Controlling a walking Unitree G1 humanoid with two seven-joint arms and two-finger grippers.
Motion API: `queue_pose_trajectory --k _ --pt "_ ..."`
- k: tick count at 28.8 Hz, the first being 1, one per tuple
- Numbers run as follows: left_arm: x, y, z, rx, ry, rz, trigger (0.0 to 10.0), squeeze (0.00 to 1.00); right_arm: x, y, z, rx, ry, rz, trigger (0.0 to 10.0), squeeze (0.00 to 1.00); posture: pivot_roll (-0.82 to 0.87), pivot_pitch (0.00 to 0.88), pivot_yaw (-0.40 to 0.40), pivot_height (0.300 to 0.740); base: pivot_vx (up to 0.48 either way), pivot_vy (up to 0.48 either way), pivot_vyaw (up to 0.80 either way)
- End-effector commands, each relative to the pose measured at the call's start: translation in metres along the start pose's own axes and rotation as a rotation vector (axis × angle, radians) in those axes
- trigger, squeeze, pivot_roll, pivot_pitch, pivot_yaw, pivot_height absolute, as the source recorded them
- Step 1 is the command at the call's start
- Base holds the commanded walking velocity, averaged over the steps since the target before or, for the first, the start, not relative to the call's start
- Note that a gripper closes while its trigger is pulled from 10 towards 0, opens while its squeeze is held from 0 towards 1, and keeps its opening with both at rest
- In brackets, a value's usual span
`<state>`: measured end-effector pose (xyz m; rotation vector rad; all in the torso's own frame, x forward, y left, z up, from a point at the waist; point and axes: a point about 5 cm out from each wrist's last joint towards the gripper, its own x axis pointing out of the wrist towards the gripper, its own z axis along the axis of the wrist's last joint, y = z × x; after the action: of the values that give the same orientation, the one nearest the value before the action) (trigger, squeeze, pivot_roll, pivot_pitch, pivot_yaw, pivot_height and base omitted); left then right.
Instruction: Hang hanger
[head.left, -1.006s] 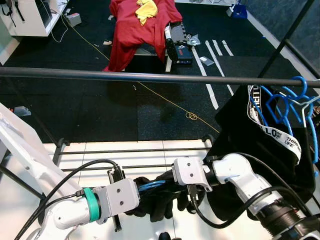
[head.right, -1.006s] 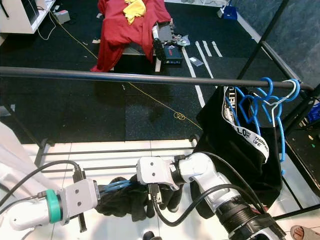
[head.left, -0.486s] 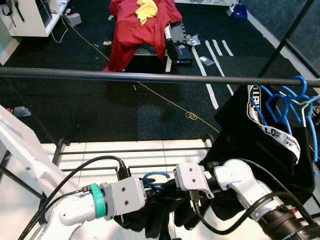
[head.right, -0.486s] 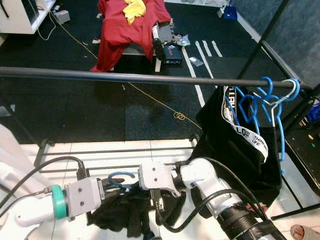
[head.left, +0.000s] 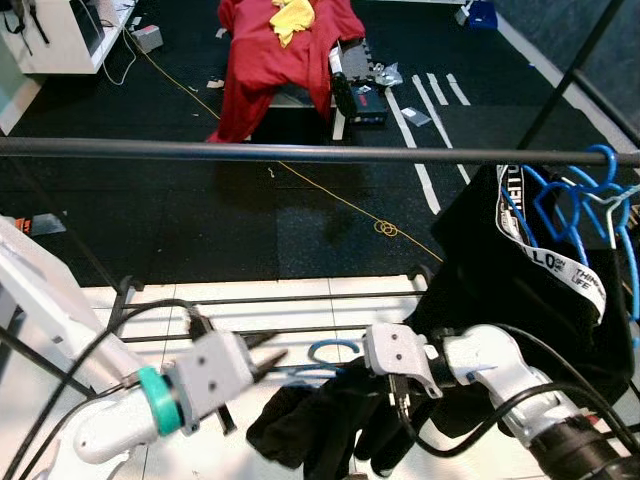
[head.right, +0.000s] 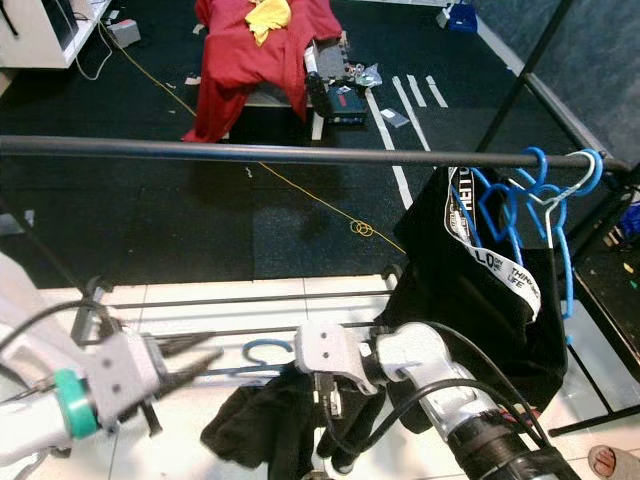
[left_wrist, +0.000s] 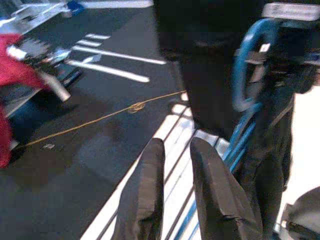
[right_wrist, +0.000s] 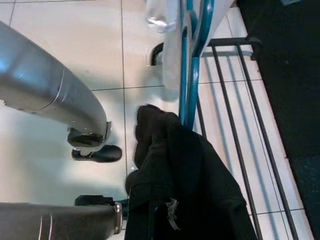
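Note:
A blue hanger (head.left: 333, 349) with a black garment (head.left: 310, 430) draped on it hangs low in front of me, well below the dark clothes rail (head.left: 300, 152). My right gripper (head.left: 372, 380) is shut on the hanger, and the cloth hides its fingers. The right wrist view looks along the blue hanger (right_wrist: 192, 75) with the black garment (right_wrist: 185, 185) sagging below it. My left gripper (head.left: 268, 362) floats just left of the hook, open and holding nothing. In the left wrist view its fingers (left_wrist: 145, 195) point at the blue hanger (left_wrist: 250, 65), a short way off.
At the rail's right end hang several blue hangers (head.left: 565, 200) and a black garment (head.left: 490, 290). The rack's lower bars (head.left: 280, 298) cross the white tiles. A yellow cable (head.left: 340, 200) lies on the dark floor, with a red cloth (head.left: 280, 50) beyond. My silver leg (right_wrist: 45, 95) stands nearby.
My left gripper has let go of the hanger and drawn back to the left. The hanger and garment now hang from my right gripper alone, hook uncovered.

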<state>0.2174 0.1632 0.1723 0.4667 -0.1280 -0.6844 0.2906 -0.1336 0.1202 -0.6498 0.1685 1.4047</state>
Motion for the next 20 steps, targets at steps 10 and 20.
queue_pose_trajectory --k 10,20 --pt "-0.003 -0.020 -0.033 -0.550 0.190 0.355 10.0 0.00 0.000 -0.027 0.014 0.050 -0.129 -0.324 0.0 0.00 -0.05 0.163 0.010 0.740 0.000 0.000 0.00" --pt "0.006 -0.022 -0.051 -0.706 0.310 0.494 10.0 0.00 -0.005 -0.032 0.038 -0.044 -0.194 -0.303 0.0 0.00 -0.06 0.155 0.009 0.740 0.000 0.000 0.00"
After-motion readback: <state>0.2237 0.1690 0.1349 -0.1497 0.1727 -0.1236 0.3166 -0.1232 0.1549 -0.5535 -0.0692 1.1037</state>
